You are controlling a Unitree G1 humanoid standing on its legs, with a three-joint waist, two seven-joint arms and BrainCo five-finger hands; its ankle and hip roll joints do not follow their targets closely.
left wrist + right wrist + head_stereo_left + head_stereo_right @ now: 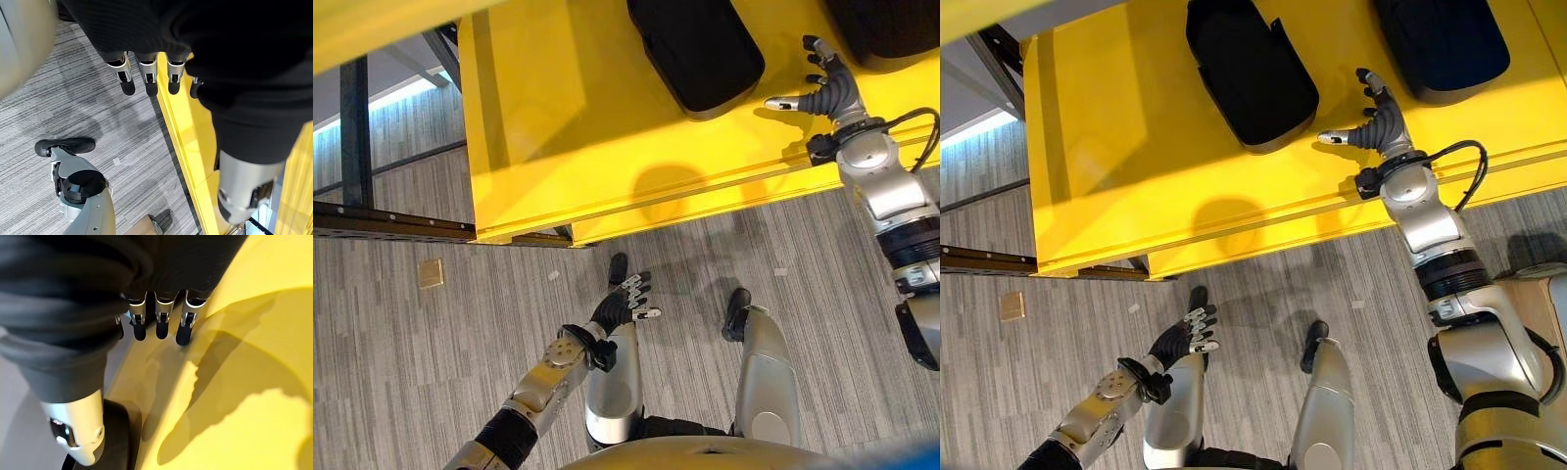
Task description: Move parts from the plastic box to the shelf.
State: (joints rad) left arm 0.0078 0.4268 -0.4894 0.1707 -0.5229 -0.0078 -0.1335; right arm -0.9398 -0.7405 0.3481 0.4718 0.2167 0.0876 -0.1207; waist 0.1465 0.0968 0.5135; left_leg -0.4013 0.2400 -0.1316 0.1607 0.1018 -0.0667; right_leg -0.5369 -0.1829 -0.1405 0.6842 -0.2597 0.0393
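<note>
I had the right hand [1383, 125] up over the yellow shelf [1116, 166], fingers spread and relaxed, thumb sticking out toward my left, nothing in it. It hovered between two black parts lying on the shelf top: one black part [1252, 69] just to the left of the thumb tip, near but not touching as far as I could tell, and a second black part [1445, 39] further right, at the top edge of the head views. Both parts lay flat on the yellow surface, apart from each other. In the right wrist view the fingers [161, 318] hung straight over the yellow surface with their shadow below them, and a dark rounded edge [120, 440] showed by the thumb, probably the nearer part, but the view was too close to be sure.

The left hand [622, 304] was low over the grey carpet floor [411, 372], well apart from the shelf, palm down, fingers loosely open, empty. The left wrist view showed its fingers [146, 78] straight, with the yellow shelf edge [186, 132] running past them. A small tan square [431, 273] lay on the floor to the left.
</note>
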